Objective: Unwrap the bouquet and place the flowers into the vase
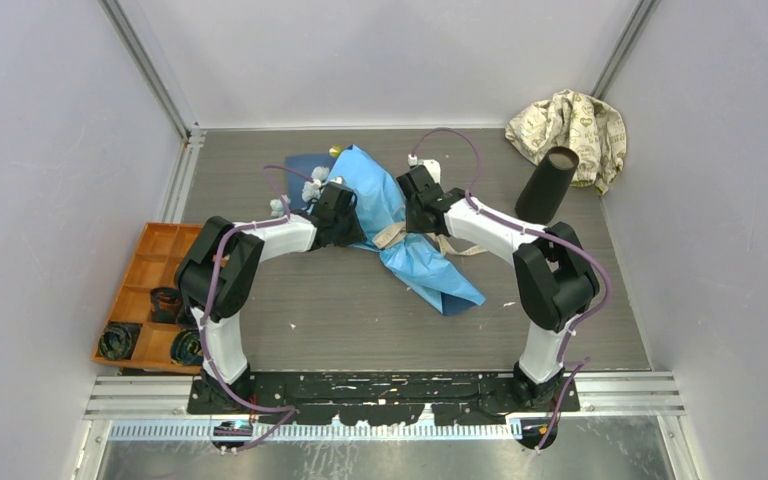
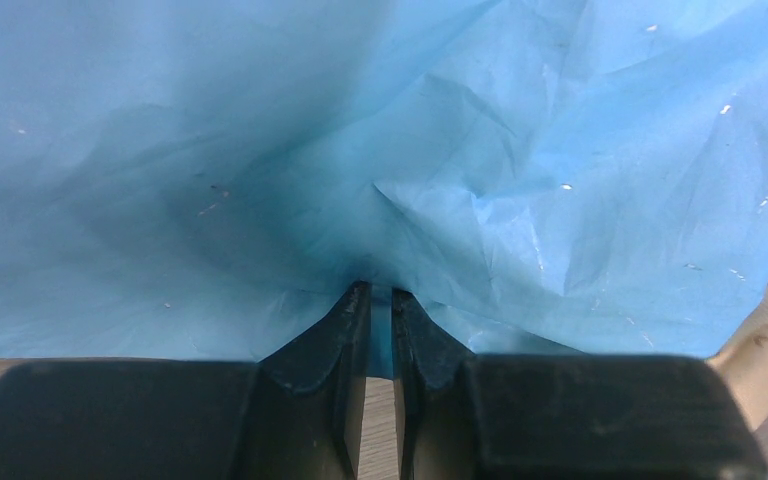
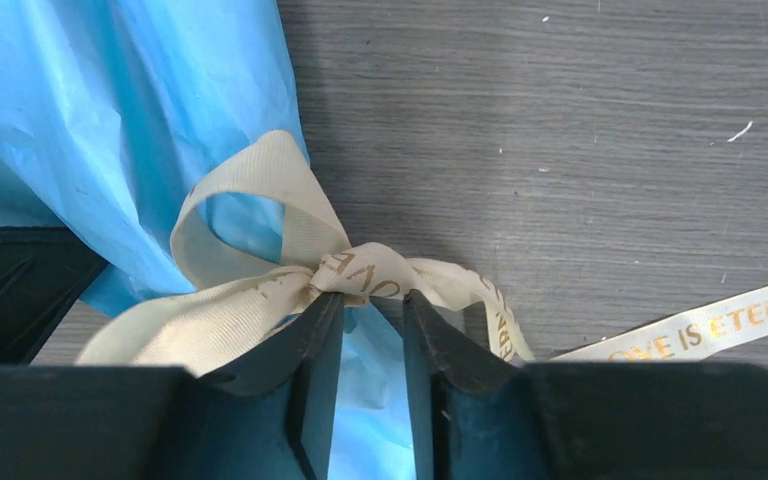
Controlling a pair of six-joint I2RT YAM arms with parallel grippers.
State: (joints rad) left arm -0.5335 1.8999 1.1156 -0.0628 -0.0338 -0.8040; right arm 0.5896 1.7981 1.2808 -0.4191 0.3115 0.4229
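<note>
— Left gripper (image 2: 381, 292): holding anything?
— Yes, pinched narrow on the blue paper of the bouquet (image 1: 375, 195), which lies mid-table, toward the far side.
— And the right gripper (image 3: 372, 300)?
— Its jaws straddle the cream ribbon (image 3: 260, 255) just under the knot; whether it grips, I can't tell.
— The vase (image 1: 547, 183)?
— Standing far right, by the beige cloth (image 1: 572, 122).

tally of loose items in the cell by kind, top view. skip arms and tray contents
bouquet: 1
black vase: 1
beige cloth: 1
orange tray: 1
Total: 4
</note>
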